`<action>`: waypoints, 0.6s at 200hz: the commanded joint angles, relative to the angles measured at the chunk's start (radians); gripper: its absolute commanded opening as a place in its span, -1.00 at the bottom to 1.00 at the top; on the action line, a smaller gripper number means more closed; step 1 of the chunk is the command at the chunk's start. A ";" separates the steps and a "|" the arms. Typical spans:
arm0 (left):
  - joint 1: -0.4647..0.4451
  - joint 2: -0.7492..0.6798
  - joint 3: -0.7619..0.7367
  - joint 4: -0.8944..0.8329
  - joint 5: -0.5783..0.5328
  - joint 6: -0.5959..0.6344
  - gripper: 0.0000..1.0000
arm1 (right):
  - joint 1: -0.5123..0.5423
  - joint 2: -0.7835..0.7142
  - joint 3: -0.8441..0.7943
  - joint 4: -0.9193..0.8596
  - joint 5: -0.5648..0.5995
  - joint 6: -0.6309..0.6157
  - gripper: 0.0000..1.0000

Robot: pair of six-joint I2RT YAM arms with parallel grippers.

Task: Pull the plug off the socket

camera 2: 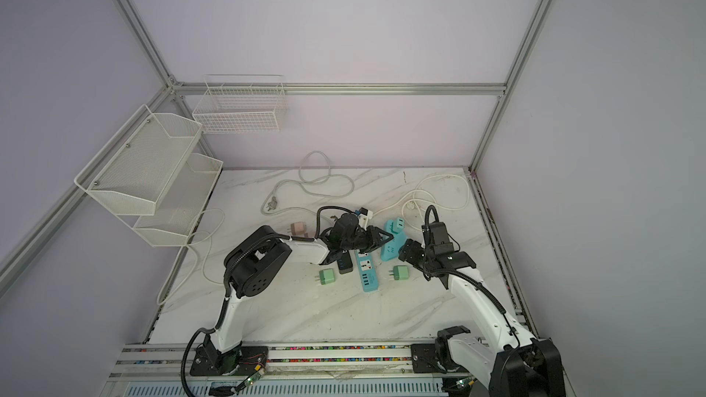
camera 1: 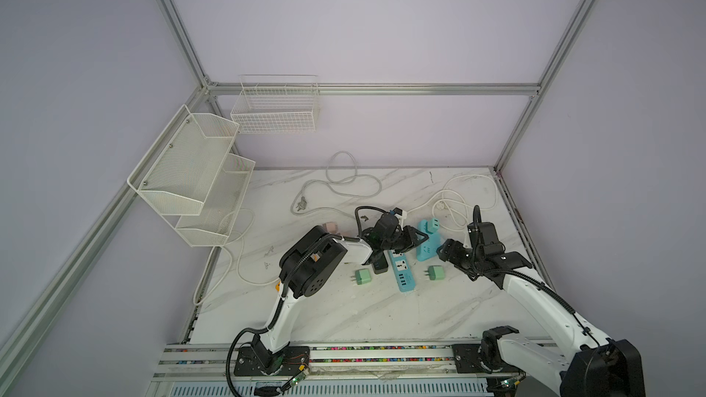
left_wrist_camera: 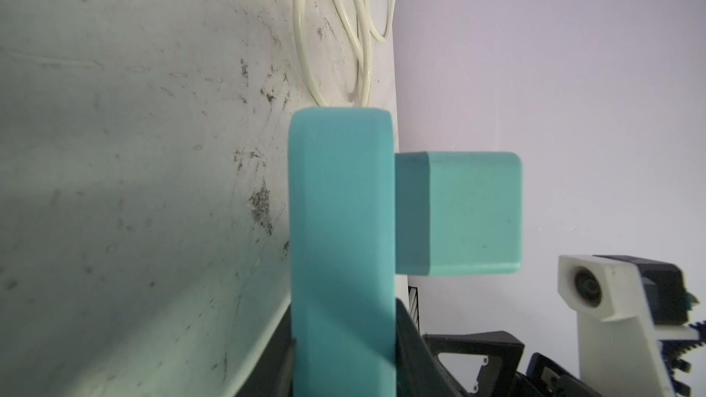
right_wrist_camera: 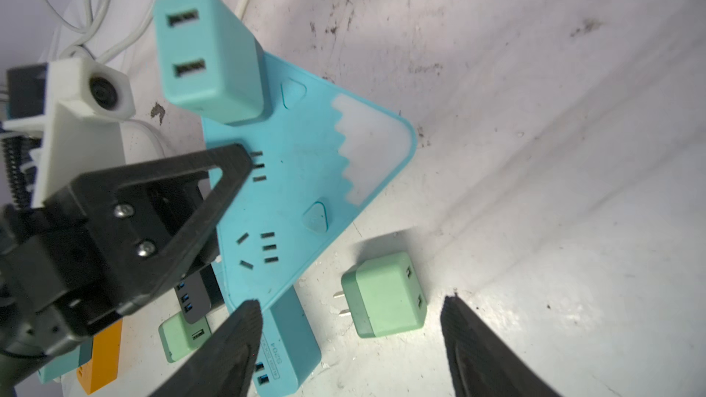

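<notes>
Two grippers, and only one of them is free right now. We're looking at the teal plug (right_wrist_camera: 208, 55) still sitting in the teal socket (right_wrist_camera: 305, 169), at the end of the triangular body farthest from the arm bases and sticking straight out of its face. Our left gripper (camera 1: 418, 240) is clamping the socket by its edge. In the left wrist view the slab is running right between the jaws.

Our right gripper (right_wrist_camera: 351, 303) is hanging with its jaws spread wide and nothing in them, over a loose green adapter (right_wrist_camera: 386, 295) that's lying on the table (right_wrist_camera: 535, 147) just beside the socket's near corner. So the plug is lying beyond the right gripper, toward the back wall, along the socket's length.

We're guessing the right arm is the one to go for it, since the left is busy bracing. We're thinking the pull has to run along the plug's own axis, straight off the face, otherwise it's levering and dragging the socket along.
</notes>
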 commanded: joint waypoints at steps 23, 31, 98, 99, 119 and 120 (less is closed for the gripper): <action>0.010 0.007 0.004 0.006 0.019 0.061 -1.00 | 0.001 0.045 0.200 -0.052 0.090 -0.084 0.56; 0.010 0.007 0.003 0.007 0.020 0.066 -1.00 | 0.001 0.069 0.235 -0.056 0.106 -0.107 0.56; 0.011 -0.005 -0.010 0.024 0.035 0.085 -1.00 | 0.001 0.279 0.369 0.020 0.092 -0.165 0.56; 0.010 -0.005 -0.010 0.024 0.034 0.085 -1.00 | 0.001 0.281 0.369 0.021 0.092 -0.165 0.56; 0.010 -0.005 -0.008 0.027 0.036 0.088 -1.00 | 0.001 0.319 0.360 0.048 0.061 -0.165 0.56; 0.011 -0.005 -0.007 0.027 0.036 0.089 -1.00 | 0.001 0.321 0.360 0.049 0.059 -0.165 0.56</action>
